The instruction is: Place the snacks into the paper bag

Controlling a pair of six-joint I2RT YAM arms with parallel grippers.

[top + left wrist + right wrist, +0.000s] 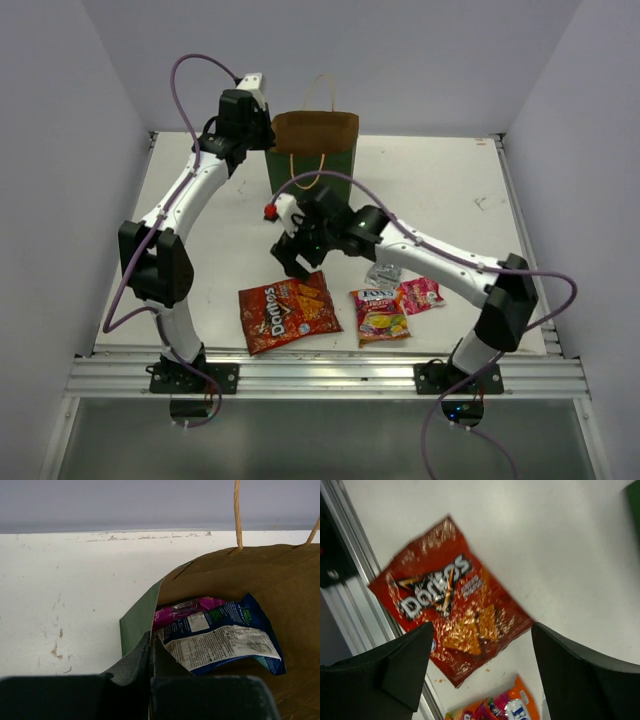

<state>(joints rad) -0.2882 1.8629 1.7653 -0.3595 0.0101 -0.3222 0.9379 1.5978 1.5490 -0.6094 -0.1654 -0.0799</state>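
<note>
1. Directly under the right claw [293, 265] lies the chips bag [288, 312], flat on the desk [440, 190], just toward 6 o'clock of the fingertips in the top view.
2. Right claw [480, 670]: released, jaws wide, nothing between them. In the wrist view the chips bag [452, 607] fills the gap between the fingers.
3. Chips bag long axis: roughly 9-to-3 in the top view, right end tipped toward 2. In the wrist view it sits diagonal to the jaw line, so I'd expect a wrist turn or a corner pinch.
4. Left claw [262, 135]: clenched on the left rim of the paper bag [315, 150], at 12 o'clock on the desk. Its wrist view shows the left claw [151, 645] pinching the green edge, mouth open.
5. Already inside the paper bag [280, 580]: blue-white bag [225, 635] and purple bag [185, 609].
6. On the desk at 3 to 4 o'clock: fruit-candy packet [380, 315], pink packet [421, 294], silver packet [383, 272].
7. Right arm is nearer; the left is busy.
8. Edges: rail [330, 375] close at 6 of the chips bag, fruit-candy packet just beside at 3. Open desk toward 12 gives a free lift path to the paper bag.
</note>
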